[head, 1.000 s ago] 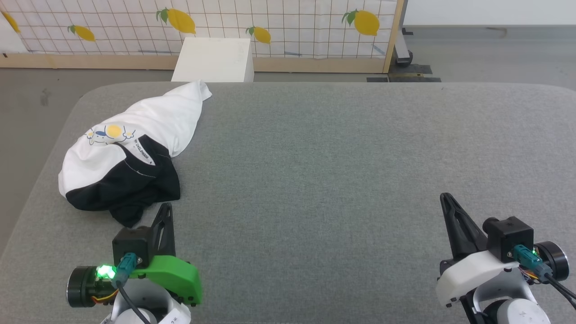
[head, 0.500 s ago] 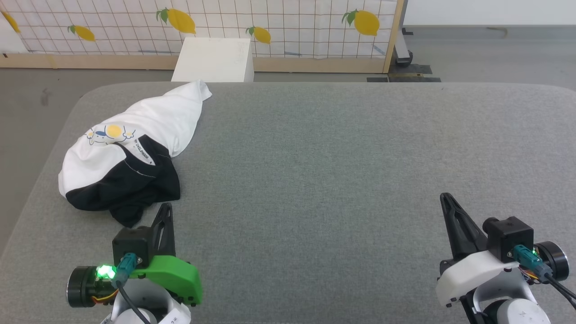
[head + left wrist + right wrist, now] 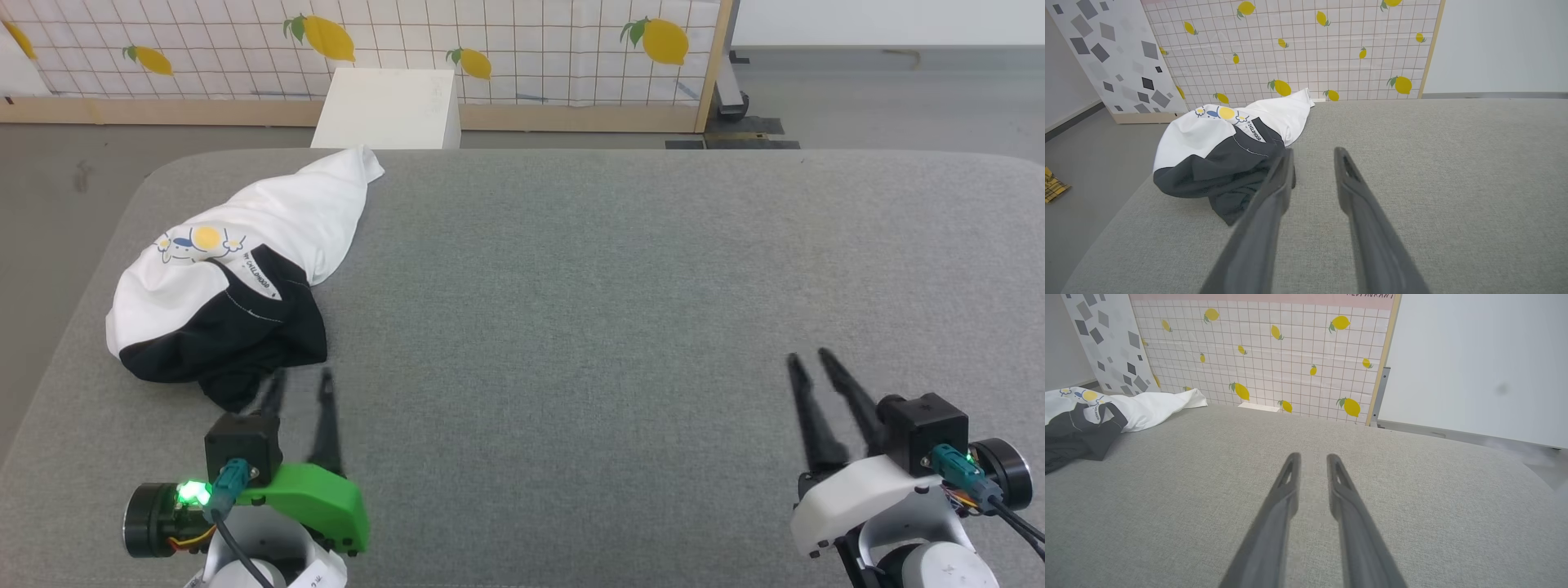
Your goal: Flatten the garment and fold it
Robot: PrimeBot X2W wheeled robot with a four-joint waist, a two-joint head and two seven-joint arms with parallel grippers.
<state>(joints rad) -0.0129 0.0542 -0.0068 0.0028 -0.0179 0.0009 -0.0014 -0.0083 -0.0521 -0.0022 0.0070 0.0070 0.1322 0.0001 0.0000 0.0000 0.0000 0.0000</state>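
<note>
The garment (image 3: 269,216), a crumpled white soft T-shirt with black sleeves and a small yellow-and-blue chest print, lies bunched on the grey fabric surface (image 3: 571,286) just ahead of the left gripper (image 3: 300,382), its black edge near that gripper's fingertips. The left gripper and the right gripper (image 3: 808,358) both hold their long dark fingers parted and empty, the right one well apart from the shirt. Farther off stand a white rigid box (image 3: 388,106) and a lemon-patterned grid screen (image 3: 531,49).

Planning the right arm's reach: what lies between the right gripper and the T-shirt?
Bare grey padded surface, seen in the head view, between the right gripper and the T-shirt.
</note>
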